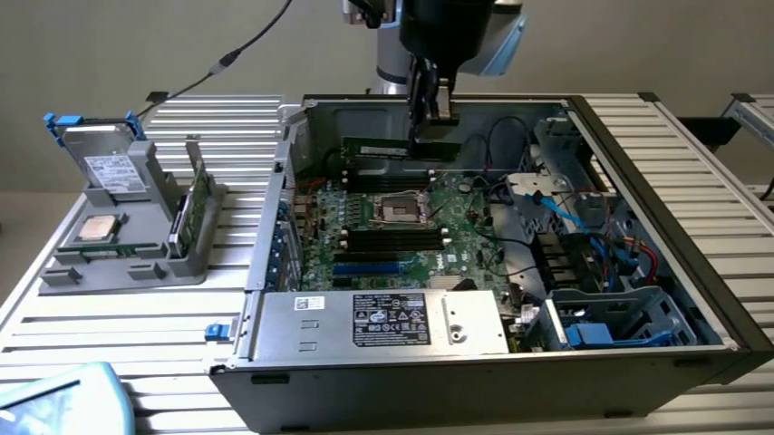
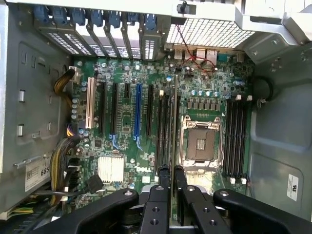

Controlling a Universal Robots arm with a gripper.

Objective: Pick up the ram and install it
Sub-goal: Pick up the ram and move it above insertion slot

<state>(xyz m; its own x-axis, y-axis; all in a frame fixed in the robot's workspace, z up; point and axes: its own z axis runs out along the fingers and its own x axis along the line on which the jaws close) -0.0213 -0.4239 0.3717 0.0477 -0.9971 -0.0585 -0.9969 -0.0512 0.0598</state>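
One arm (image 1: 445,27) hangs straight down into the case (image 1: 484,391), gripper (image 1: 426,134) pinching the ram (image 1: 390,148) over the motherboard (image 1: 405,246).

My claw (image 2: 171,171) is smooth, matt black. The ram (image 1: 393,148) is green circuit board carrying dull black chips. The computer case (image 2: 278,146) is bare grey sheet metal; the table (image 1: 121,326) is pale, ribbed metal with a satin sheen.

1. The motherboard (image 1: 411,237) is green with black slots and one blue slot (image 2: 138,109).
2. Over it, the ram (image 1: 387,148) is green with black chips, and the gripper (image 1: 432,127) is black.
3. Beside it, the silver power supply (image 1: 296,333) has a black-and-white label (image 1: 391,319).
4. Around it, the table (image 1: 133,317) is white and ridged.
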